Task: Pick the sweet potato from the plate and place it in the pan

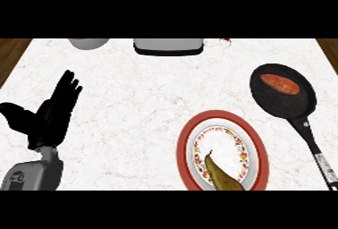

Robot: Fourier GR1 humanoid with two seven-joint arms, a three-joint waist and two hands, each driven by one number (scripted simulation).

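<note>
An orange-red sweet potato point(280, 82) lies inside the black pan point(290, 105) at the right of the counter; the pan's handle point(315, 147) runs toward the lower right. The red-rimmed plate point(188, 147) with a flowered border sits in front of the pan at the lower middle. On its near part lies an olive-brown pointed piece point(221, 175). My left hand point(49, 118) rests open at the far left, fingers up, well away from the plate and the pan. My right hand does not show.
A white and dark appliance point(168, 46) stands at the counter's far edge, and a white round vessel point(88, 43) sits to its left. Wooden floor shows past the counter's left point(12, 51) and right edges.
</note>
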